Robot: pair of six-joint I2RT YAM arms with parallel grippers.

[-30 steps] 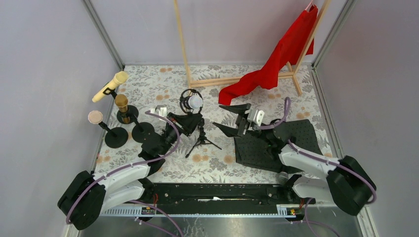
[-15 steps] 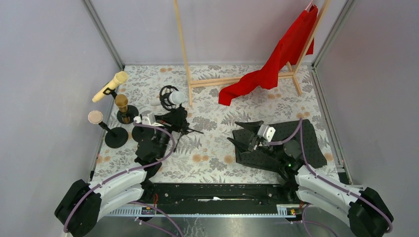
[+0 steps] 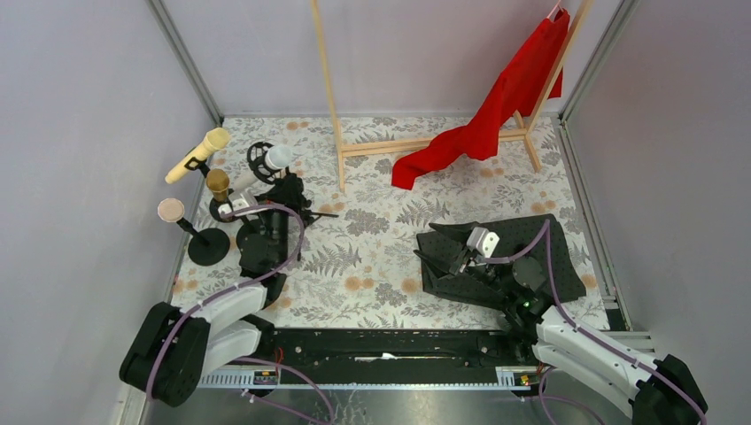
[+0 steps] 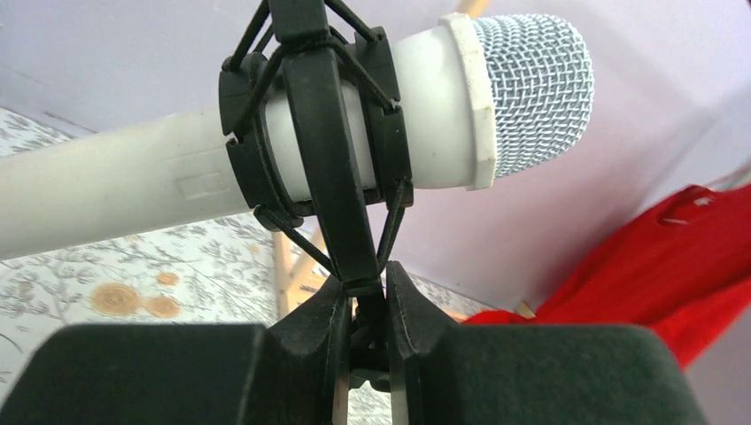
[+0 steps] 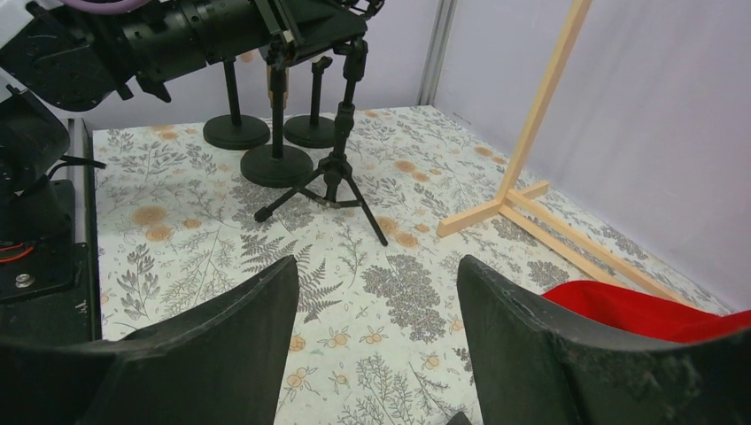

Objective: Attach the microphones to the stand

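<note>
The left gripper (image 4: 365,305) is closed tight on the lower stem of the black shock mount (image 4: 312,133), its two fingers pinching the stem with a small gap showing between them. The white microphone (image 4: 416,106) lies through that mount, roughly level, with its mesh head to the right. Its tail runs off the left edge of the left wrist view, so its full length is not seen. From above, the gripper's fingers are hidden under the wrist and the mount, and the microphone's head and part of its body show.

The mount sits on top of a tripod stand (image 5: 337,168) at the back left of the floral table cover (image 3: 390,204). Its legs look to be resting on the cover, though the third foot is hidden behind the column.

Just left of it stand three round-based stands (image 5: 277,166), cut off at the top in the right wrist view. They carry the pale yellow microphone (image 3: 197,156), which is tilted, the gold microphone (image 3: 218,184) and the pink microphone (image 3: 170,210). The pink one is seen nearly end-on, so little more than its head shows.

The right gripper (image 5: 376,354) hangs over the black perforated mat (image 3: 553,239), well apart from the stands. Its jaws are spread and hold nothing.

A red cloth (image 3: 505,97) drapes from a wooden rack (image 3: 326,71), whose top is out of frame.
</note>
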